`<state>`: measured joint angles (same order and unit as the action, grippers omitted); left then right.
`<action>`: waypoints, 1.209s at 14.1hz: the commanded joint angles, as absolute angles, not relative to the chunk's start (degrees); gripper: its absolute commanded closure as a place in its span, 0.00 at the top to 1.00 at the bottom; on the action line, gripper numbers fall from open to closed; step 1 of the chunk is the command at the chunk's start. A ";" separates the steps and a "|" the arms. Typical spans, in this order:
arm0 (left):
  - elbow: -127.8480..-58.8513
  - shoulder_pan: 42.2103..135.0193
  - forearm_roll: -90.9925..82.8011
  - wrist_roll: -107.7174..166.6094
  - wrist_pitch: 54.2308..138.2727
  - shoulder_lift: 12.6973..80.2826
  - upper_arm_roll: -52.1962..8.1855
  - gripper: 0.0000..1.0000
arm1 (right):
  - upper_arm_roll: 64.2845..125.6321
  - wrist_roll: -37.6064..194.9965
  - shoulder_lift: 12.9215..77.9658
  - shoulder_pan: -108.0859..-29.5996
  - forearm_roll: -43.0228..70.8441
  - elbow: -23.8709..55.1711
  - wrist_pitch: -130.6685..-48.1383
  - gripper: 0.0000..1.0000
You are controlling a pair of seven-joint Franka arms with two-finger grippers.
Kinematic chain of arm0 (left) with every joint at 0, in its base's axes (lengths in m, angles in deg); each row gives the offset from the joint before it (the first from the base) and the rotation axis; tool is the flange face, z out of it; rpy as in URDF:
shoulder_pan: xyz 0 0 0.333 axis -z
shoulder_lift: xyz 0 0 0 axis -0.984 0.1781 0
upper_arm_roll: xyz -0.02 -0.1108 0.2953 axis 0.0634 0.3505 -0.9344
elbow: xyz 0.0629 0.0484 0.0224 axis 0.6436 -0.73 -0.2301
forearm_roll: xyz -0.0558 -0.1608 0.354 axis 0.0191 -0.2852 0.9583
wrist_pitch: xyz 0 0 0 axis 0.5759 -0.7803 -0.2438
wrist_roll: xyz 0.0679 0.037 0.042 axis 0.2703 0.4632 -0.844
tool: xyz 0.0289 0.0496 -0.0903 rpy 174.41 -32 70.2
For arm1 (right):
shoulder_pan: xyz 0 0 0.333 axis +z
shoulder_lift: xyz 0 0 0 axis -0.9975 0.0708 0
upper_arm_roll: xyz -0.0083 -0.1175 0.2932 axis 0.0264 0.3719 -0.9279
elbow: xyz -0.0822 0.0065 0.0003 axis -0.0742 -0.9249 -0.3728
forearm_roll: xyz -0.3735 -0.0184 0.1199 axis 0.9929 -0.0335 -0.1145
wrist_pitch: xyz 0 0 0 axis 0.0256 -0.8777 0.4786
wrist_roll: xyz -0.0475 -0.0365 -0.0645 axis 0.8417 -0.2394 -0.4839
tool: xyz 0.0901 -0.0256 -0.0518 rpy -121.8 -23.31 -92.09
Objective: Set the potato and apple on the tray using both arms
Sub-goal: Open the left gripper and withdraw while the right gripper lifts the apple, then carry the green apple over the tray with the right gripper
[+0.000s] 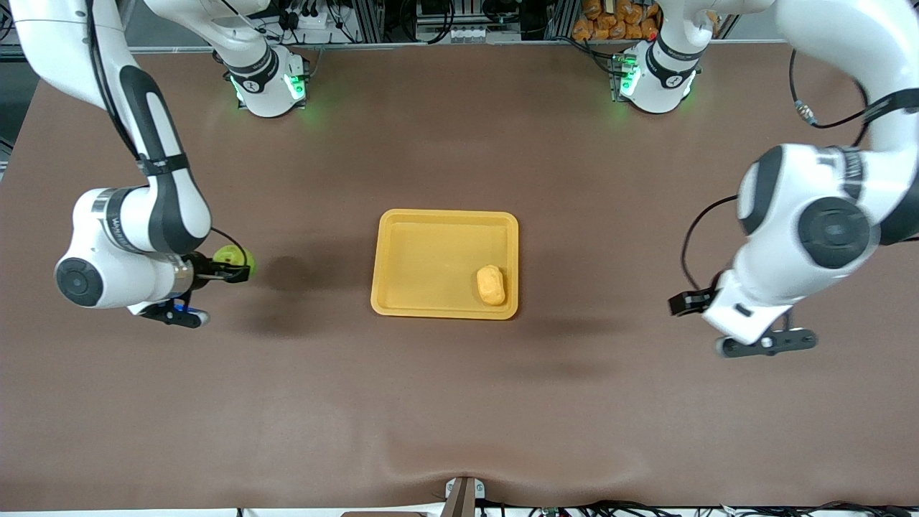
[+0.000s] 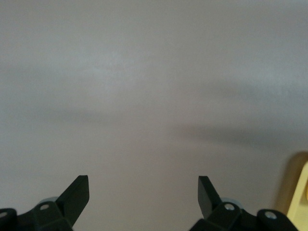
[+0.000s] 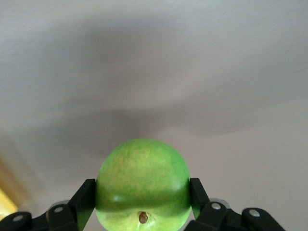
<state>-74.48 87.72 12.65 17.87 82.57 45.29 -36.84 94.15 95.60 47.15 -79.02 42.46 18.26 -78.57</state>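
Half the job looks finished from my seat. Nearest the front camera, my left gripper (image 2: 143,195) hangs over bare table toward the left arm's end, fingers spread wide with nothing in them; that arm is still moving. Next up, the potato (image 1: 491,285) already lies inside the tray (image 1: 431,217), in the corner toward the left arm. My right gripper (image 3: 143,198) is clamped on the apple (image 1: 231,257), held over the table at the right arm's end, well apart from the tray. Carrying it over and releasing it remains.
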 commanded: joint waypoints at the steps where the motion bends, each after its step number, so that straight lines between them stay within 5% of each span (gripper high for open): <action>1: -82.64 85.98 10.61 20.42 82.01 37.77 -36.20 1.00 | 94.52 99.27 45.18 -75.85 40.30 19.20 -77.76 0.00; 8: -98.22 82.74 8.85 23.75 82.01 23.43 -36.20 1.00 | 94.52 110.25 45.71 -66.71 36.34 18.93 -80.30 0.00; 17: -92.72 81.59 6.13 35.36 77.19 21.13 -36.20 1.00 | 94.52 123.97 49.39 -54.93 30.98 18.93 -90.93 0.00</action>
<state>-95.92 82.12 7.75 33.01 80.37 22.37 -36.58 93.89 121.09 48.11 -57.34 32.23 18.76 -88.26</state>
